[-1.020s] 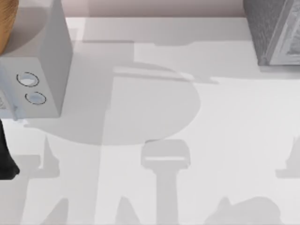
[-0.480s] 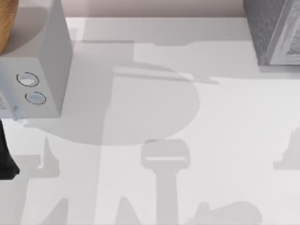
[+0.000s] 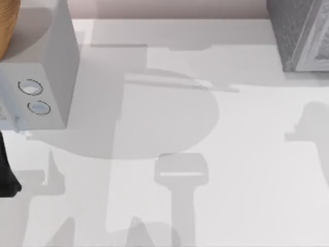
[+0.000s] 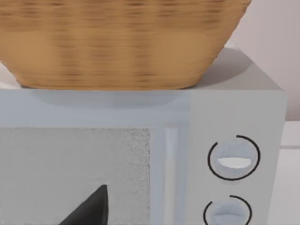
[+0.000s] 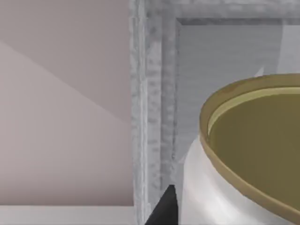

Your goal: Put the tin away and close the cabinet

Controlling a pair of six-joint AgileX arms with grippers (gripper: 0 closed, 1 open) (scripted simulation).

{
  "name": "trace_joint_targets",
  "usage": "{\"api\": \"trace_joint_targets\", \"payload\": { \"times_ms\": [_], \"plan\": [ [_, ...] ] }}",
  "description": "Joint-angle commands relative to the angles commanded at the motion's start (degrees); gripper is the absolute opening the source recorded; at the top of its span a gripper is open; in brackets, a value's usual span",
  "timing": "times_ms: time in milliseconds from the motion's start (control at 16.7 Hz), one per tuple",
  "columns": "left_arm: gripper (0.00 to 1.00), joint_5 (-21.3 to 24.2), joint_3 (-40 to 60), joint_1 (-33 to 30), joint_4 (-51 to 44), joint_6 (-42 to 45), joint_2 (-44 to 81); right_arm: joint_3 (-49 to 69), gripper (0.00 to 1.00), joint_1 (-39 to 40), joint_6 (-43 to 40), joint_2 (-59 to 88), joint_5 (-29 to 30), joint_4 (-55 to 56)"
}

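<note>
Filling the near part of the right wrist view, the tin (image 5: 243,154) sits close before the cabinet (image 5: 154,108), by its white-framed front; one dark finger (image 5: 164,208) touches the tin's side, though I cannot tell the right gripper's grip; my left arm (image 3: 6,170) waits at the table's (image 3: 205,128) left edge beside the pale dialled box (image 3: 43,77) carrying a wicker basket (image 4: 122,42); I cannot tell its gripper's state either.

From our left wrist we look at the front of a smooth pale grey box (image 4: 234,108). 2 round dials (image 4: 233,158) sit one above the other on its lighter panel, beside a speckled door window (image 4: 75,173). A woven tan basket (image 4: 122,42) rests on top of the box, touching its roof. 1 dark fingertip (image 4: 91,208) of our left gripper shows in front of the window.
</note>
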Motion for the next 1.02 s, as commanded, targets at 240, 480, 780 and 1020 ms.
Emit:
{"api": "trace_joint_targets", "payload": {
  "times_ms": [240,480,780,1020],
  "plan": [
    [1.00,0.00,0.00,0.00,0.00,0.00,0.00,20.13,0.00,2.11,0.18,15.30,2.25,-4.87],
    [1.00,0.00,0.00,0.00,0.00,0.00,0.00,38.37,0.00,4.01,0.34,29.16,4.28,-9.27],
    [1.00,0.00,0.00,0.00,0.00,0.00,0.00,53.98,0.00,5.64,0.49,41.01,6.02,-13.05],
    [1.00,0.00,0.00,0.00,0.00,0.00,0.00,57.31,0.00,5.99,0.52,43.54,6.40,-13.85]
  ]
}}
